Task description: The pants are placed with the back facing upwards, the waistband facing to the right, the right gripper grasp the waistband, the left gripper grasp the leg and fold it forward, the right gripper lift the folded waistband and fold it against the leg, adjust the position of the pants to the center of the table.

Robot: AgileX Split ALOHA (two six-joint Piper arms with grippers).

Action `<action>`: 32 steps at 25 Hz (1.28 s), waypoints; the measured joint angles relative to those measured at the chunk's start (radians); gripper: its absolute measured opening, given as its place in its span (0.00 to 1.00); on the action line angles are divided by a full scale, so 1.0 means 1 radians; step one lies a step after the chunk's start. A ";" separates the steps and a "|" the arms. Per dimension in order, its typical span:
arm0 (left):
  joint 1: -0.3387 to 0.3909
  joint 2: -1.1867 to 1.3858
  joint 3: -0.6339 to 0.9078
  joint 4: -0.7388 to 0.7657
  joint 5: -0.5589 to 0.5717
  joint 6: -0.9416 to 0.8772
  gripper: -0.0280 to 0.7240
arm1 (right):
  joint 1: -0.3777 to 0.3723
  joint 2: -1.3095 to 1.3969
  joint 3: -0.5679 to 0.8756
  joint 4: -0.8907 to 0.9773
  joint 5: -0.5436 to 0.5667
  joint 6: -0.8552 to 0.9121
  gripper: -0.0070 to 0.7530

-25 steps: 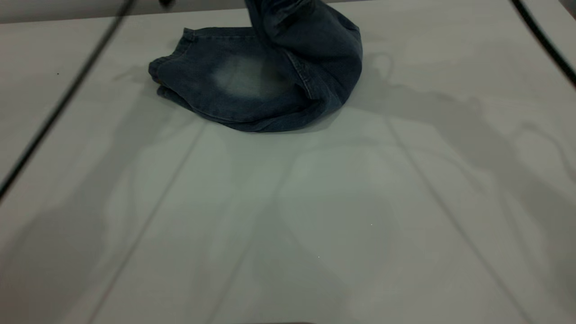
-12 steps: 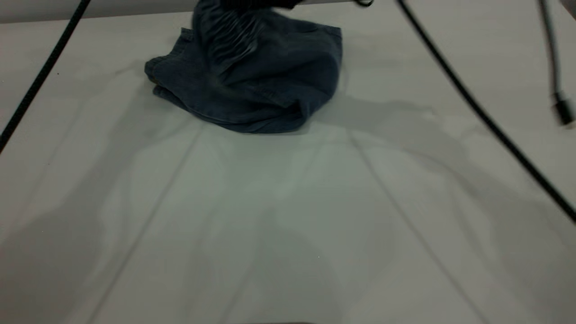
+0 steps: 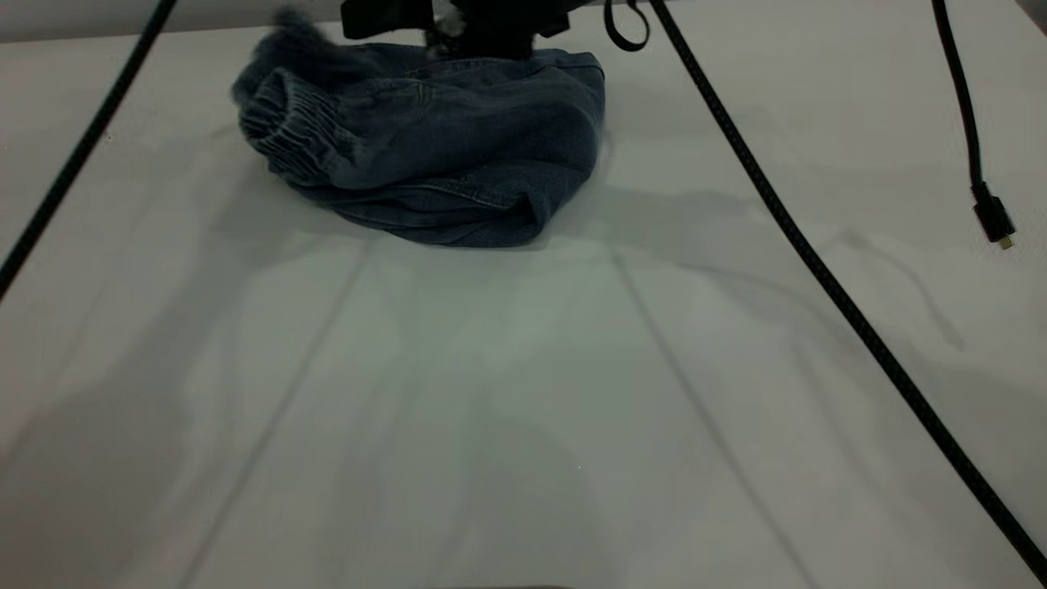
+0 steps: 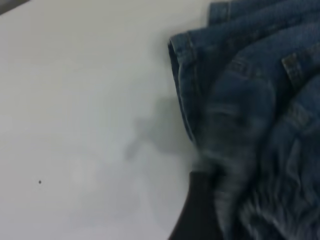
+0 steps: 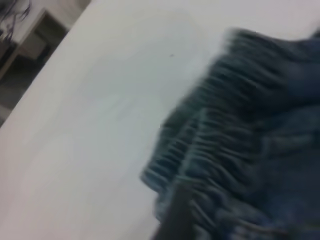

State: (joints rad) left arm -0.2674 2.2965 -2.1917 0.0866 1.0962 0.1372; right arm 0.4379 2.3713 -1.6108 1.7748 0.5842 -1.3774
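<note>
The pants (image 3: 458,155) lie bunched in dark blue denim at the far middle of the white table (image 3: 523,393). Their gathered elastic waistband (image 3: 286,135) is turned over onto the left end of the pile. My right gripper (image 3: 483,41) hangs low over the pile's far edge. In the right wrist view it (image 5: 225,220) is opening at the ribbed waistband (image 5: 225,125). In the left wrist view my left gripper (image 4: 220,215) sits at the denim's edge, with blurred cloth (image 4: 250,125) against it. The printed leg is hidden under the fold.
A thick black braided cable (image 3: 818,270) runs diagonally across the right half of the table. Another black cable (image 3: 74,164) crosses the far left corner. A thin cable with a plug (image 3: 994,221) dangles at the right.
The raised waistband has swung from the right over to the left and come down on the pile. The pile is lower now. The cables have swung across the view.
</note>
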 joint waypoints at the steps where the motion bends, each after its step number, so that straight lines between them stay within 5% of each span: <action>1: -0.006 0.000 0.000 0.000 0.019 0.033 0.77 | -0.014 0.000 0.000 -0.020 -0.002 0.025 0.88; 6: -0.051 0.010 -0.002 -0.058 0.076 0.259 0.77 | -0.124 -0.003 0.000 -0.249 -0.001 0.237 0.88; 12: -0.076 0.103 -0.003 -0.100 0.076 0.549 0.77 | -0.254 -0.068 0.000 -0.641 0.078 0.545 0.77; 19: -0.082 0.261 -0.004 -0.147 0.051 0.762 0.77 | -0.287 -0.124 0.000 -0.769 0.162 0.644 0.76; 24: -0.092 0.340 -0.012 -0.157 0.011 0.750 0.77 | -0.287 -0.131 0.000 -0.774 0.183 0.645 0.76; 32: -0.131 0.351 -0.034 -0.137 -0.006 0.398 0.77 | -0.287 -0.131 0.000 -0.789 0.183 0.645 0.76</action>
State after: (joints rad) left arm -0.3984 2.6479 -2.2260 -0.0508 1.0902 0.5347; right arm 0.1513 2.2401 -1.6108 0.9859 0.7672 -0.7323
